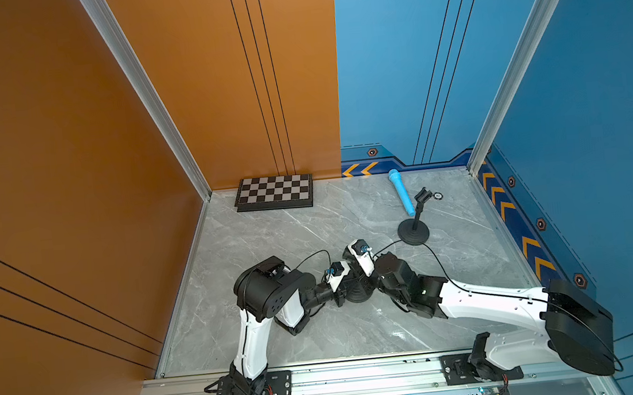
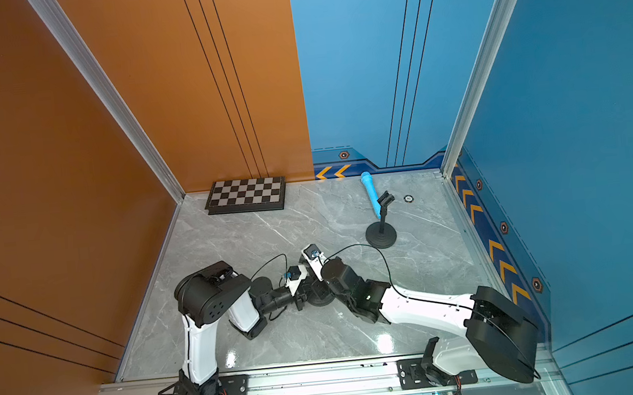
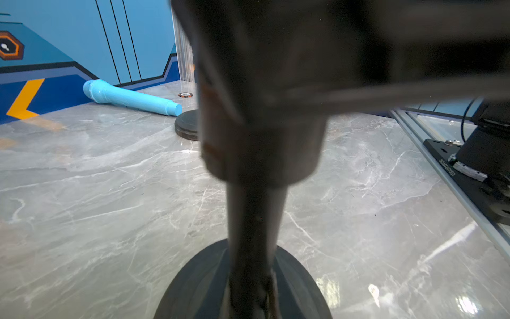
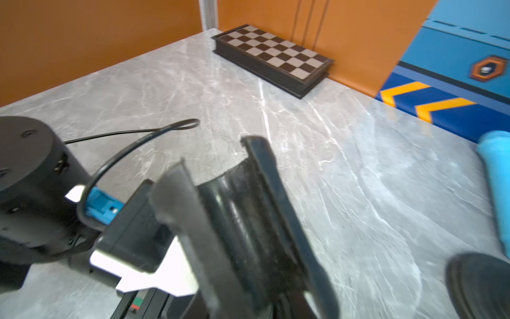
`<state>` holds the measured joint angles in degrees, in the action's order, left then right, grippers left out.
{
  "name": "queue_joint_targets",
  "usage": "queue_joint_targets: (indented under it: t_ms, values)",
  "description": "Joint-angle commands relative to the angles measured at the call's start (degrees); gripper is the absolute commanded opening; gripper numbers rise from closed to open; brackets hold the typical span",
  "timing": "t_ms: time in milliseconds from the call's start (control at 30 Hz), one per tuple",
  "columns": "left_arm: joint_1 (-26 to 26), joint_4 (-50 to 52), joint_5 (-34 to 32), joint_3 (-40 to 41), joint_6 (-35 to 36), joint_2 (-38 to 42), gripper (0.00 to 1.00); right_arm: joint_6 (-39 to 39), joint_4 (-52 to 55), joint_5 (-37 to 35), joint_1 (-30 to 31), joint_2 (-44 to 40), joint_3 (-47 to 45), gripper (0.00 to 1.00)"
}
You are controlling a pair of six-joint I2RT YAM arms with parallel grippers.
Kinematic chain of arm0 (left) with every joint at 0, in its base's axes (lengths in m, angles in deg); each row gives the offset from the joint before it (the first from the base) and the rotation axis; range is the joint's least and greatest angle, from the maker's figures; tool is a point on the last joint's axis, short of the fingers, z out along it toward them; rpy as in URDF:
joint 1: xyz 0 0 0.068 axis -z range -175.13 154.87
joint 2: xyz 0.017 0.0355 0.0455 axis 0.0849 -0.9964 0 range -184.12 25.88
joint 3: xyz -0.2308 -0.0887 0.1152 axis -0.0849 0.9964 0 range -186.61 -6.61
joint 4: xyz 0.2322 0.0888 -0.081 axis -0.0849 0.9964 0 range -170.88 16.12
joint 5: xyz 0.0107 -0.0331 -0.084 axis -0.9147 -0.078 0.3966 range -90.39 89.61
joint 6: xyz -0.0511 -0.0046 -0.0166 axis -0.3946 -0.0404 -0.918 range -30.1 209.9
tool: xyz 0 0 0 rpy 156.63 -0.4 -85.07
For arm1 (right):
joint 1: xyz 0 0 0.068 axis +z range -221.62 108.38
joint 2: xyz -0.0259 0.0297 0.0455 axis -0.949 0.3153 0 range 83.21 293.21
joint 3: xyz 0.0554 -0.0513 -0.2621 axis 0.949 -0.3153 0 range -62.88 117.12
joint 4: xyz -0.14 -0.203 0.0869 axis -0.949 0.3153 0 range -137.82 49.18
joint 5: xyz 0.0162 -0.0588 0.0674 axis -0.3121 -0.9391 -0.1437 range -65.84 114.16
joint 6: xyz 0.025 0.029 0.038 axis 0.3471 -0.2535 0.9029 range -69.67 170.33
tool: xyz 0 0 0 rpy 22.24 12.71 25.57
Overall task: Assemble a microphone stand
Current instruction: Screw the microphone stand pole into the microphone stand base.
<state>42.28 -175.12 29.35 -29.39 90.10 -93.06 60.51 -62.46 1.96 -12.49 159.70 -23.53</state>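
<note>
Jaws of the left gripper (image 1: 341, 289) are closed on the dark pole (image 3: 256, 221) of a microphone stand. The grip itself is blurred in the left wrist view, where the pole fills the middle and rises from a round black base (image 3: 198, 287). Just beside it, the right gripper (image 4: 216, 158) is held narrow around a black U-shaped clip (image 4: 234, 210), which is flanked on each side by a finger (image 4: 176, 198). In both top views the two grippers are found together just below the centre of the frame, over that base on the grey marble table (image 1: 272, 250). A second stand (image 1: 413, 232), upright with its own clip on top, is set right of centre, well apart from the arms. A blue microphone (image 1: 401, 192) is laid flat beyond it, its tail end near that stand's foot. A small round token (image 1: 437, 196) is seen just right of the second stand's top – whether it touches cannot be told. A chessboard (image 1: 275, 192) is placed against the orange wall (image 1: 218, 97), left of centre.
</note>
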Motion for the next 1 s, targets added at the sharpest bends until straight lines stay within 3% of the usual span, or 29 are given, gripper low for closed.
queue_joint_targets:
  t_ms: [0, 100, 167, 333, 433, 633, 967]
  values:
    - [-1.1, 13.4, -4.8, 1.6, -1.1, -2.5, 0.15, 16.6, 2.9, -25.1, 4.1, 2.4, -1.7, 0.0]
    - [-1.1, 13.4, -4.7, 1.6, -1.3, -2.7, 0.15, 14.4, 2.9, -24.2, 5.3, 5.0, 0.1, 0.03]
    - [-1.2, 13.4, -4.7, 1.6, -1.3, -2.9, 0.15, 9.8, 3.4, -19.9, 4.9, 4.6, 1.4, 0.1]
    - [-1.3, 13.4, -4.5, 1.8, -1.0, -2.6, 0.13, -2.7, 9.1, 1.2, -0.2, -2.4, 3.6, 0.38]
    - [-1.5, 13.4, -4.2, 1.9, -0.8, -2.4, 0.13, -9.3, 10.4, 17.5, -6.6, -5.4, 3.6, 0.48]
    - [-1.5, 13.4, -3.5, 1.9, -0.5, -2.4, 0.13, -19.3, 12.2, 38.6, -15.2, -5.8, 4.8, 0.53]
    - [-1.6, 13.4, -2.9, 1.9, -0.2, -2.7, 0.13, -19.7, 7.7, 43.9, -18.5, 0.2, 7.0, 0.45]
